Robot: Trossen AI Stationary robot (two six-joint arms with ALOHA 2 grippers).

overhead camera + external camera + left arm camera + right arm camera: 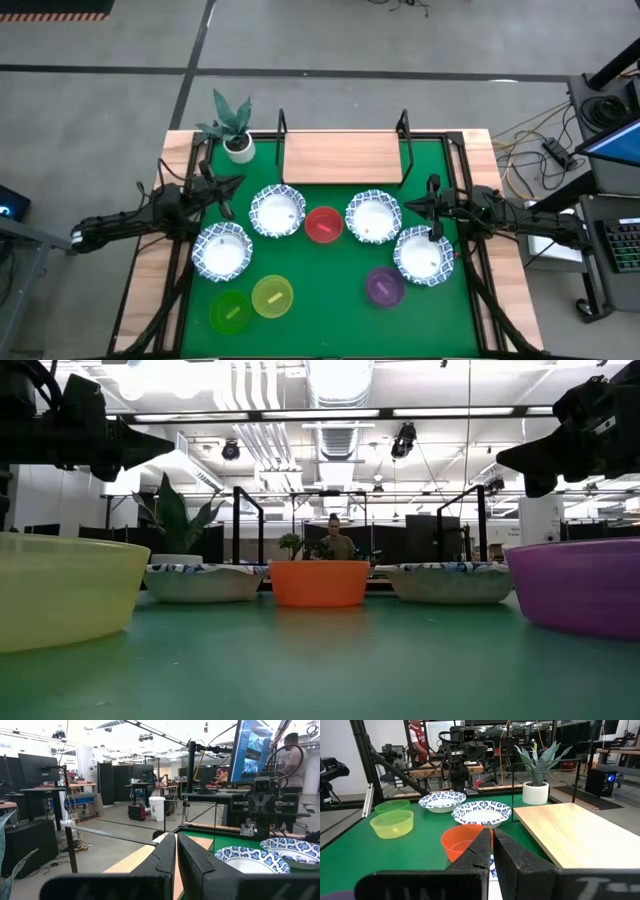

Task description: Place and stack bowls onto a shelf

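Observation:
Four white bowls with blue patterned rims stand on the green table: two on the left [277,212] [222,250] and two on the right [373,217] [423,255]. A red bowl [323,224] stands between them. The yellow [272,296], lime green [231,312] and purple [384,287] bowls stand nearer the front edge. The light-wood shelf [343,157] stands at the far edge with nothing on it. My left gripper [240,181] is shut and hovers left of the far-left white bowl. My right gripper [408,206] is shut and hovers right of the far-right white bowl.
A white pot with a green plant [236,140] stands at the far left corner, beside the shelf. Black frame bars run along the table's left and right edges. In the right wrist view the shelf board [570,832] lies to the right of the red bowl [462,842].

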